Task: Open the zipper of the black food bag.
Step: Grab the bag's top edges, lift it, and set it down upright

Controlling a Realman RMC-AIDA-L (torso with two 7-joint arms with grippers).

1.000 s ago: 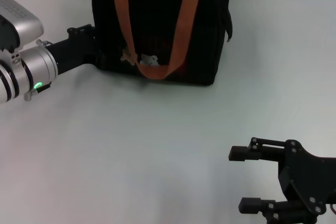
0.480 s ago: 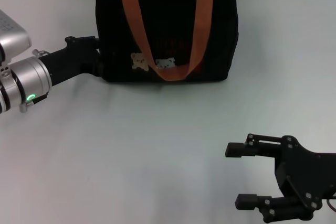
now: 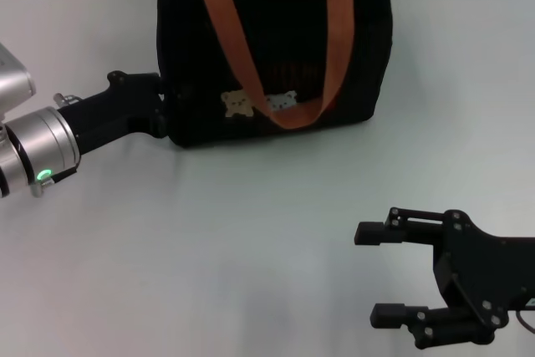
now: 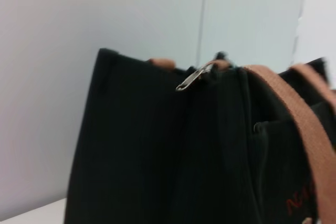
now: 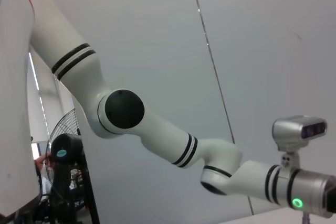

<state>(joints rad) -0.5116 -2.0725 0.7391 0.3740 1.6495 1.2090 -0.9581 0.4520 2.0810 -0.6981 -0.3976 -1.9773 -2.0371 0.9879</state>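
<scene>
The black food bag (image 3: 276, 48) stands at the far middle of the table, with orange-brown straps (image 3: 338, 48) and two small bear patches (image 3: 259, 104) on its front. My left gripper (image 3: 161, 106) is against the bag's lower left side and shut on the fabric there. In the left wrist view the bag's side (image 4: 142, 150) fills much of the picture, and the zipper's silvery pull (image 4: 193, 77) sticks out at the top rim. My right gripper (image 3: 366, 274) hangs open over the near right of the table, far from the bag.
The pale table (image 3: 251, 232) stretches between the bag and the right gripper. The right wrist view shows my left arm (image 5: 157, 129), a grey wall and a black fan (image 5: 65, 156) at the room's side.
The bag has slid nearer and to the right and turned its front toward me, moving together with the left gripper. The right gripper has shifted slightly.
</scene>
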